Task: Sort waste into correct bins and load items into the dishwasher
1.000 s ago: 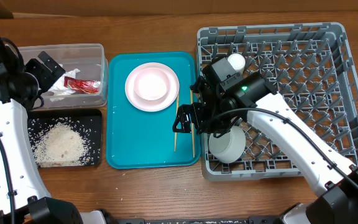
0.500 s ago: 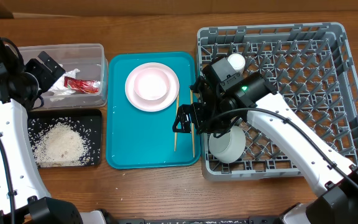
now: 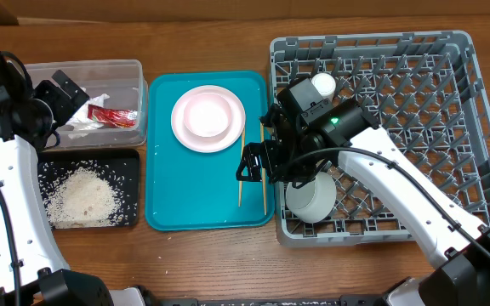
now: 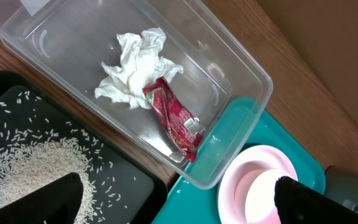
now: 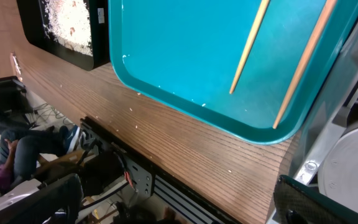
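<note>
R gripper [image 3: 252, 166]: fingers spread wide, empty; you've got it over the teal tray's [image 3: 185, 200] right edge, above the 2 chopsticks [image 5: 249, 46].
L gripper [image 3: 68, 100]: spread, empty, left of tray, over clear tub [image 4: 241, 68].
Chopsticks: on tray, by its right rim.
Plate [image 3: 228, 134]: tray's far half, w/ bowl [image 3: 206, 114] on it.
Tissue [image 4: 135, 68] + wrapper [image 4: 174, 118]: touching, in tub.
Rice [image 3: 83, 195]: in black tray [image 3: 130, 157], left of teal tray's near half.
Rack [image 3: 415, 110]: right of tray; holds cup [image 3: 322, 84] & 2nd bowl [image 3: 310, 197].
</note>
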### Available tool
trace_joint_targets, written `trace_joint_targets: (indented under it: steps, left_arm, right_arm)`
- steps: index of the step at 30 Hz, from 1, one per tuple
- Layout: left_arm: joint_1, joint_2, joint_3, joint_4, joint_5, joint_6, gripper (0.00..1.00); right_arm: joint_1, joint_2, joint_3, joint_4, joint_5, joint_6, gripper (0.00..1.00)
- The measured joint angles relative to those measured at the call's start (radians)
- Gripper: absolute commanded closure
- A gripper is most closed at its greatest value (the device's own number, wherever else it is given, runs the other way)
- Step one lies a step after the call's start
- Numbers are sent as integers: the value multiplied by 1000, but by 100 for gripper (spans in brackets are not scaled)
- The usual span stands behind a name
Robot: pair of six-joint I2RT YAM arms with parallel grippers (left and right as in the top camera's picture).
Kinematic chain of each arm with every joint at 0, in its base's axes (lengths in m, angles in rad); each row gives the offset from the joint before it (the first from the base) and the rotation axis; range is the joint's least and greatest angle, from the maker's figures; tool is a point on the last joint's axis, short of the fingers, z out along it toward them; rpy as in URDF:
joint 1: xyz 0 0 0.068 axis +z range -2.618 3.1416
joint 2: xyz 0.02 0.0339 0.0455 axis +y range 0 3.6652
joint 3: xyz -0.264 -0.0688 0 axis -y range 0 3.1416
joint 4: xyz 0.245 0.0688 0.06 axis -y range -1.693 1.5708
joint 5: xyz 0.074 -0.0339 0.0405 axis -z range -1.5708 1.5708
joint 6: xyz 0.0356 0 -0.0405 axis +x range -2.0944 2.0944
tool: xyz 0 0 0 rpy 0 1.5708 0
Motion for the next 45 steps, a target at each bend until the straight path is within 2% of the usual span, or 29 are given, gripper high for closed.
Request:
trace_joint_targets:
  steps: [25, 26, 28, 29, 33, 36, 40, 45]
  left_arm:
    - [0, 0, 0, 0, 0, 0, 0]
    - [0, 0, 0, 0, 0, 0, 0]
    - [0, 0, 0, 0, 0, 0, 0]
    - [0, 0, 0, 0, 0, 0, 0]
    - [0, 0, 0, 0, 0, 0, 0]
    - [0, 0, 0, 0, 0, 0, 0]
    - [0, 0, 0, 0, 0, 0, 0]
    - [0, 0, 0, 0, 0, 0, 0]
  right_arm:
    - [0, 0, 0, 71, 8, 0, 0]
    - [0, 0, 0, 82, 9, 0, 3]
    - [0, 0, 0, 113, 12, 1, 18]
    - [0, 0, 0, 143, 13, 3, 22]
    - [2, 0, 1, 207, 16, 16, 28]
    - [5, 0, 1, 206, 41, 11, 36]
    - [6, 0, 17, 249, 106, -18, 36]
    - [28, 0, 54, 472, 216, -86, 35]
